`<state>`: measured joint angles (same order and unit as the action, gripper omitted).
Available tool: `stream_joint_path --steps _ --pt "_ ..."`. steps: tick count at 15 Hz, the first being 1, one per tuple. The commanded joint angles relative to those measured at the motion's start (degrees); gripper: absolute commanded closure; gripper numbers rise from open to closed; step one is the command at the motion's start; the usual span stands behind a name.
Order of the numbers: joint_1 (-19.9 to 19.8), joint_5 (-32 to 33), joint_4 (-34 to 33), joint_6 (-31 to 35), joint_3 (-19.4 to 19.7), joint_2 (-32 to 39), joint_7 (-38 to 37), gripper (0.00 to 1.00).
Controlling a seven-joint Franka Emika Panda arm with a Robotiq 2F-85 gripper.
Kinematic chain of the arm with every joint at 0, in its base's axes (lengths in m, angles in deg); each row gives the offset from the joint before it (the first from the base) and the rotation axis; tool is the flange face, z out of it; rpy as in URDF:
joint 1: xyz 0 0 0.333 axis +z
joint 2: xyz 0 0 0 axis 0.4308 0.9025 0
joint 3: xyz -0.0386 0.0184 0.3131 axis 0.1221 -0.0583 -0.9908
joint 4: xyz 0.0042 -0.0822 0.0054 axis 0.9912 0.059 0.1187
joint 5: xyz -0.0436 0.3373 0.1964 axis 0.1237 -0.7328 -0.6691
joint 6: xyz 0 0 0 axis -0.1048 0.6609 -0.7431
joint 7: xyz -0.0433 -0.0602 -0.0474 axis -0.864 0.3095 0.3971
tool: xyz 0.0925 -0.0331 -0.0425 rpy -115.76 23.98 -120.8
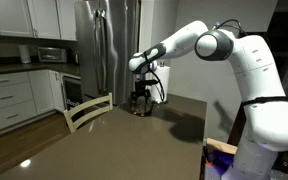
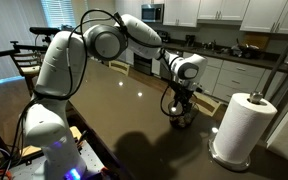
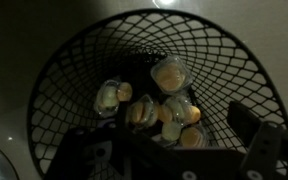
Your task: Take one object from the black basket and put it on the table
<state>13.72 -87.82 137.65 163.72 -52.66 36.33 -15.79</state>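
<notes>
A white paper-towel roll (image 2: 240, 125) stands upright near one corner of the table (image 2: 114, 120), just beside the black basket (image 2: 182, 118) but apart from it. A pale wooden chair (image 1: 87, 110) is pushed against the table edge that faces the kitchen.

The basket sits on the table close to that same edge, and the gripper (image 2: 179, 103) hangs directly over it, down at its rim. In the wrist view the basket's black wire wall (image 3: 74, 60) rings a cluster of small rounded pale-and-orange pieces (image 3: 169, 75); they are too blurred to name. The fingers (image 3: 256, 140) stand wide apart over them and hold nothing.

The tabletop is dark brown and glossy and mirrors the ceiling lights. Behind it are a steel refrigerator (image 1: 106, 45) and white cabinets (image 1: 14, 95) under a dark countertop.
</notes>
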Motion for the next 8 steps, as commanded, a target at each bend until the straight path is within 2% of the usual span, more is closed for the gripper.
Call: stream_joint_path --steps 1,6,7,8 --pt "-0.7 -0.5 -0.7 1.1 0.0 1.5 0.4 0.0" --pt "-0.7 -0.3 -0.6 4.9 0.0 3.8 0.6 0.0" --pt "-0.7 -0.3 -0.7 5.4 -0.1 4.3 0.7 0.2" --pt "-0.8 -0.3 -0.8 5.9 -0.1 4.8 0.7 0.26"
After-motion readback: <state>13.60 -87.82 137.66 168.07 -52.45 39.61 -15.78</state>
